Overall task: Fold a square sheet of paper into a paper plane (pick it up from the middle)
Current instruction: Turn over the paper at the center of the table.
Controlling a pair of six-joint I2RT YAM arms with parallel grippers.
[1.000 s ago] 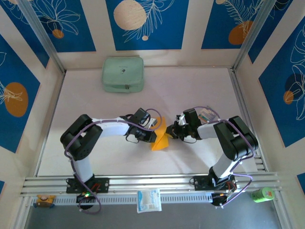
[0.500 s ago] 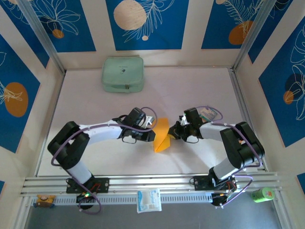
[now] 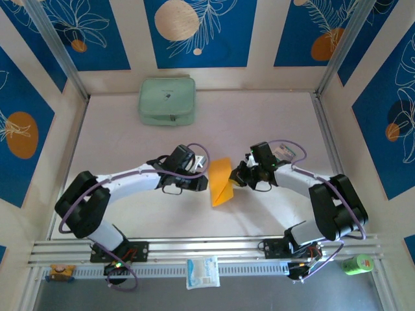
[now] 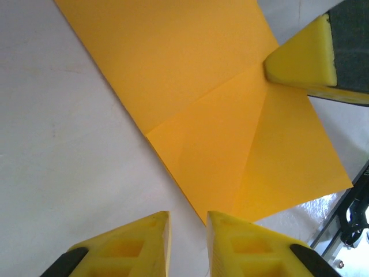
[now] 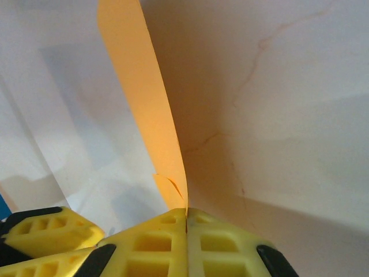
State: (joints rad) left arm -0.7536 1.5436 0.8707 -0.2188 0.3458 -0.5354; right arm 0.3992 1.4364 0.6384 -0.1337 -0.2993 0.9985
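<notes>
around us the walls [image 3: 194, 32] are blue panels printed with pale leaves and orange discs, boxing in a plain white desk [image 3: 117, 136]. over the last second the left arm [image 3: 123, 181] has swung its elbow out to the left and nearer. the right arm [image 3: 318, 188] has swung its elbow out to the right, so both now reach in flatter toward the middle. a pale green pouch [image 3: 167, 101] sits at the far side, well apart from the work.

the square sheet of paper [image 3: 222, 181] lies at mid-desk between the two grippers, part folded, with creases across it. it has shifted a little to the right and is held higher than before. we judge the plane is at an early stage, with no dart shape yet.

the right gripper [image 5: 185, 214] is clamped together on the sheet's right edge, holding that edge up. the left gripper [image 4: 188, 231] has backed slightly to the left. its fingers stand narrowly apart just off a corner of the sheet, holding nothing, perhaps ready to press the crease.
</notes>
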